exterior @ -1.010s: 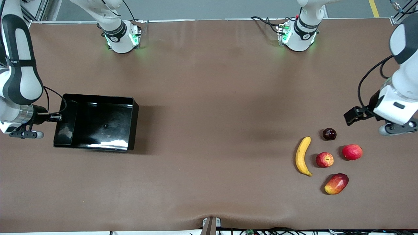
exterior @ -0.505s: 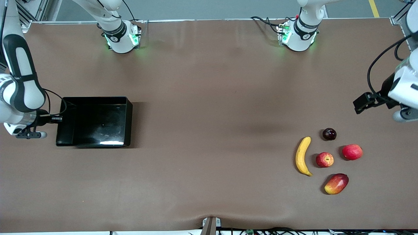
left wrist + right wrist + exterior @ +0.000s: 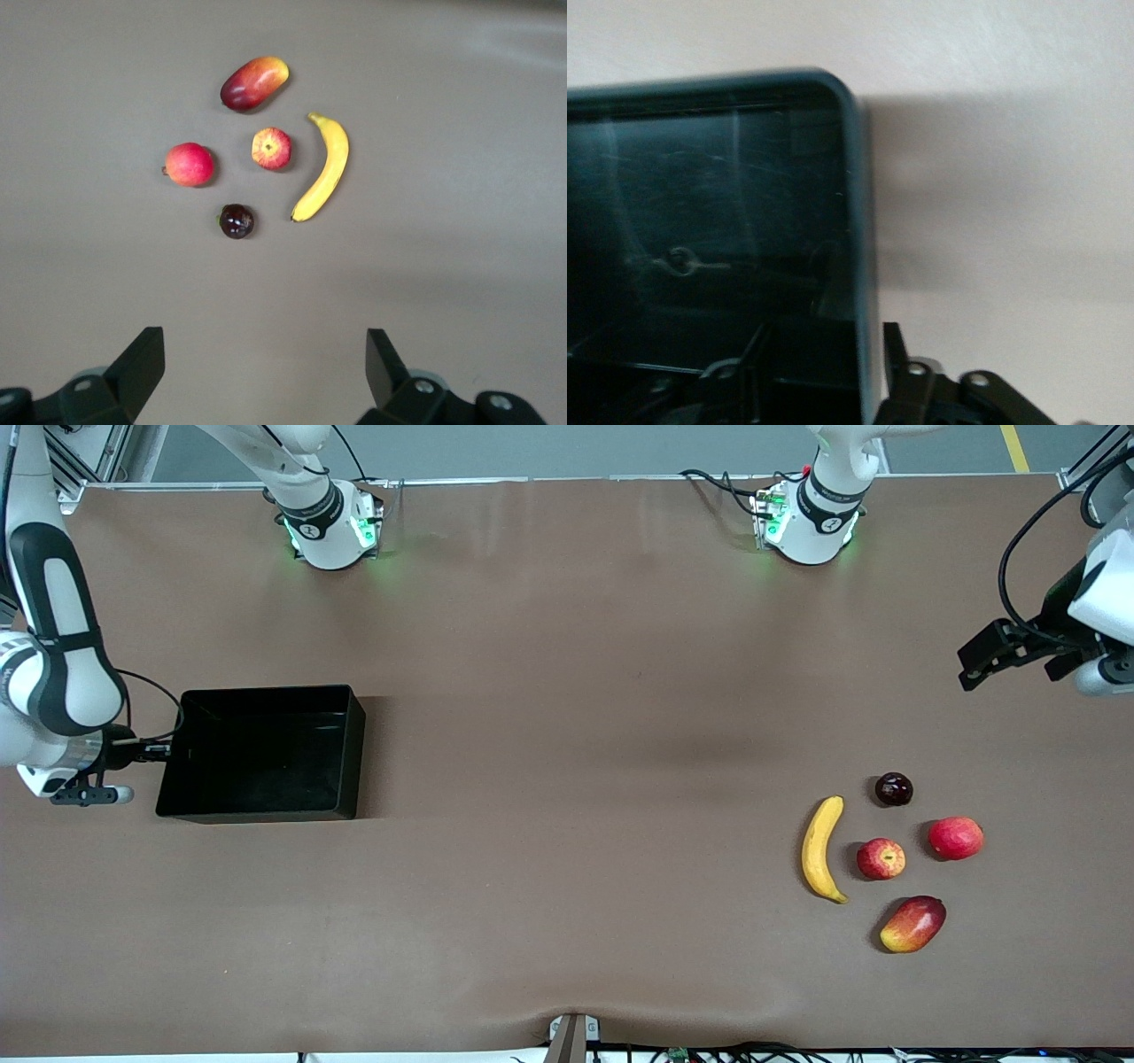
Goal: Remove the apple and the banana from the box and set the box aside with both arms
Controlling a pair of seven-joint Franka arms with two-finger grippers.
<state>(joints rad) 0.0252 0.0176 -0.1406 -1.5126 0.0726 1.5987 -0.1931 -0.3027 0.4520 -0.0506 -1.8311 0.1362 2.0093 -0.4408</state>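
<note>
The right hand (image 3: pixel 164 751) is letting go of the box (image 3: pixel 263 752), now resting flat at the right arm's end of the tabletop (image 3: pixel 567 717), while the left hand (image 3: pixel 1005 651), open and empty, is lifting away above the apple (image 3: pixel 881 858) and banana (image 3: pixel 821 849), both already out.

Brown table (image 3: pixel 567 691) has the black box (image 3: pixel 266 753) sitting at the right arm's end; banana (image 3: pixel 821 848), apple (image 3: pixel 881 858), mango (image 3: pixel 912 924), pinkish-red fruit (image 3: pixel 956 838) and dark plum (image 3: pixel 893 789) clustered at the left arm's end.
</note>
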